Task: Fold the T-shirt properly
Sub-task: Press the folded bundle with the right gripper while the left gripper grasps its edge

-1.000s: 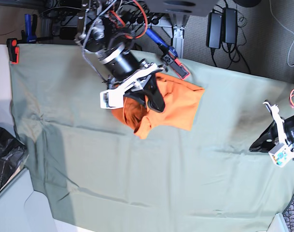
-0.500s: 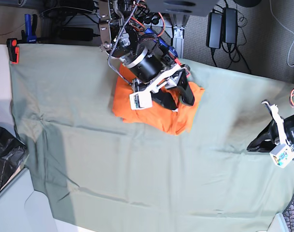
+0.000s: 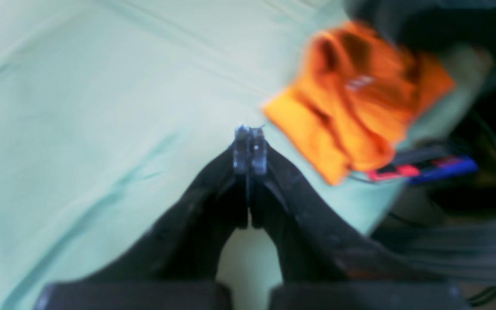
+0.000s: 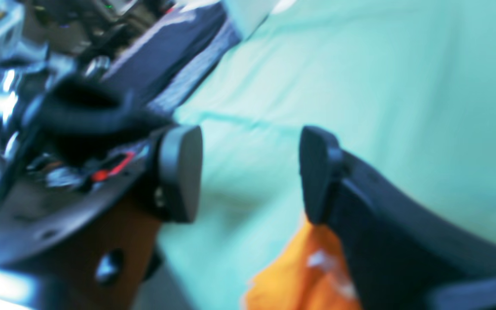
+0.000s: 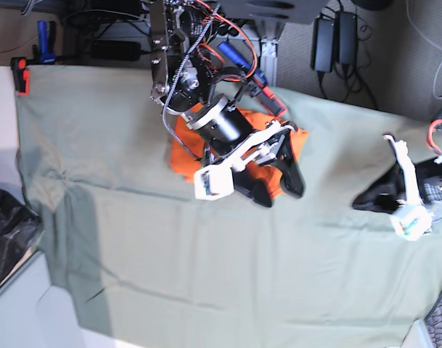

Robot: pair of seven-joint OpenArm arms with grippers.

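While the left pincer (image 3: 250, 129) is closed and empty, the right pincer (image 4: 250, 172) gapes wide, gripping nothing, the T-shirt (image 4: 299, 284) at its six o'clock.

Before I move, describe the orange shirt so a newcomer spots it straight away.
On the big grey-green cloth covering the table, look toward the far edge, beneath the robot's right claw. The crumpled bundle there is the shirt: bright orange, unlike the muted cloth under it.
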